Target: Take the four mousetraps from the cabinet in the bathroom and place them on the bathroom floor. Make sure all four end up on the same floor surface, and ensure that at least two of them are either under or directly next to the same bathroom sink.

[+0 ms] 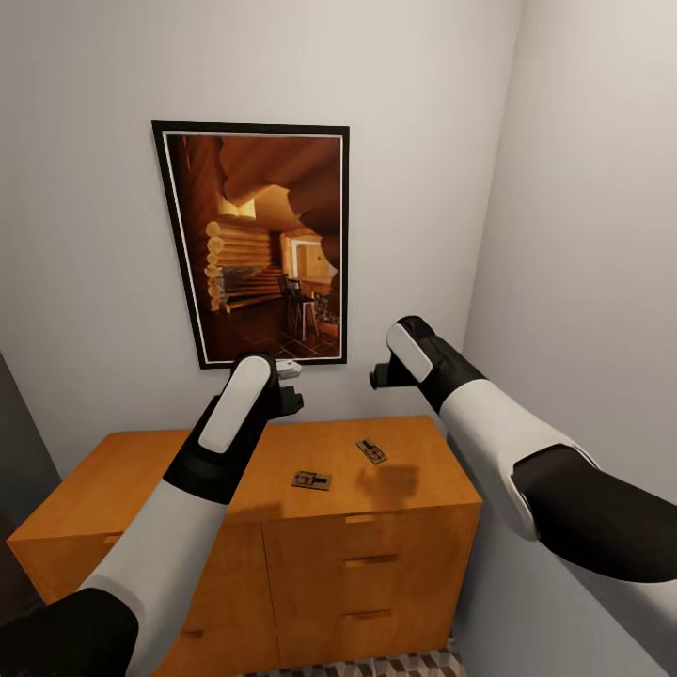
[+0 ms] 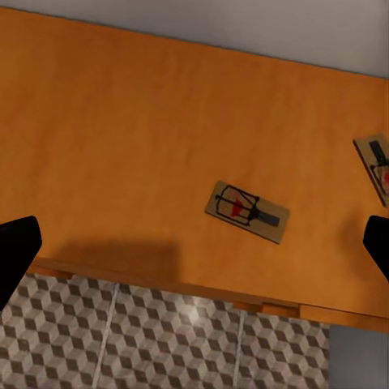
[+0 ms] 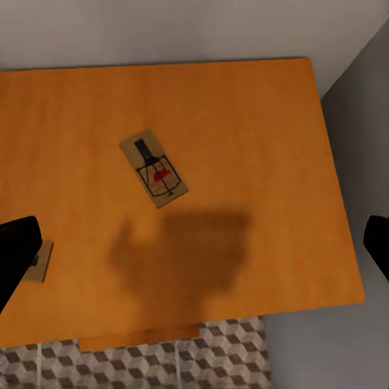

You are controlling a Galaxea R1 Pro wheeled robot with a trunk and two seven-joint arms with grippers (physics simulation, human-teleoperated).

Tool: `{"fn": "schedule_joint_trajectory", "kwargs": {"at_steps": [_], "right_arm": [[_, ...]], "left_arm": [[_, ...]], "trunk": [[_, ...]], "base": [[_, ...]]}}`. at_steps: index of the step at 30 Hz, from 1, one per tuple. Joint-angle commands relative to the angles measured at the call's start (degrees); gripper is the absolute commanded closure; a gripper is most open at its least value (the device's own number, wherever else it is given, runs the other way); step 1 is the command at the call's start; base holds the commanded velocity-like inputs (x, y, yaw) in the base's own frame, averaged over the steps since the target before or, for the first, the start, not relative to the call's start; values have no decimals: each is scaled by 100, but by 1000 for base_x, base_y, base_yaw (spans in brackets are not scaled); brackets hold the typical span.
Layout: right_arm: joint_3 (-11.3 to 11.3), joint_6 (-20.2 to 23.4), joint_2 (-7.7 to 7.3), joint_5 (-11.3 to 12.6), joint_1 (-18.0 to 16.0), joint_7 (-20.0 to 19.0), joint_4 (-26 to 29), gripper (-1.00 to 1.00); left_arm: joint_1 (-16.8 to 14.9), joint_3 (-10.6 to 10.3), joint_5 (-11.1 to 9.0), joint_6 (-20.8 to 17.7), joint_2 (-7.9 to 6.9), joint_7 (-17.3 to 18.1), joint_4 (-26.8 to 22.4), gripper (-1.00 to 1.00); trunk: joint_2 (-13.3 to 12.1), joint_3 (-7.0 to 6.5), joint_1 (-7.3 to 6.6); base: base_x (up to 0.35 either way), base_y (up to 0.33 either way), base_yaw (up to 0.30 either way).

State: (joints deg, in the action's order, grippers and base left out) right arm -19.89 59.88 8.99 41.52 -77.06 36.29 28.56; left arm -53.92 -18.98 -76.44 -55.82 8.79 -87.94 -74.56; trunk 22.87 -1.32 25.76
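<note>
Lying flat on cabinet (image 1: pixel 395 470), two mousetraps (image 2: pixel 247 212) (image 3: pixel 155 168) below open jaws

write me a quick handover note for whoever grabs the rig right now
Left end effector: open, empty, held above the cabinet top.
Right end effector: open, empty, above the cabinet's right end.
Two mousetraps lie on the cabinet top: the nearer mousetrap toward the front edge, the farther mousetrap to its right and further back.
Done: nothing placed on the bathroom floor that I can see.
Left: pick up the traps and set them down by the sink; other two traps unaccounted for.
</note>
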Motion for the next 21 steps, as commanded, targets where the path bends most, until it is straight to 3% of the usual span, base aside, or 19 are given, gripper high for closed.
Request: {"fn": "schedule_joint_trajectory", "kwargs": {"at_steps": [1,15,21], "right_arm": [[-34,12,7,66,-10,49,-21,-100],[-51,12,101,88,-37,-11,-237,-100],[-107,12,101,90,-37,-315,-275,-100]], "left_arm": [[-2,-2,-66,-49,0,-71,-10,-100],[16,-1,-175,47,-15,-111,-315,-100],[20,-1,-183,129,-17,-122,-474,-100]], "trunk": [[5,3,2],[5,3,2],[5,3,2]], "base": [[0,0,0],[0,0,0],[0,0,0]]}}
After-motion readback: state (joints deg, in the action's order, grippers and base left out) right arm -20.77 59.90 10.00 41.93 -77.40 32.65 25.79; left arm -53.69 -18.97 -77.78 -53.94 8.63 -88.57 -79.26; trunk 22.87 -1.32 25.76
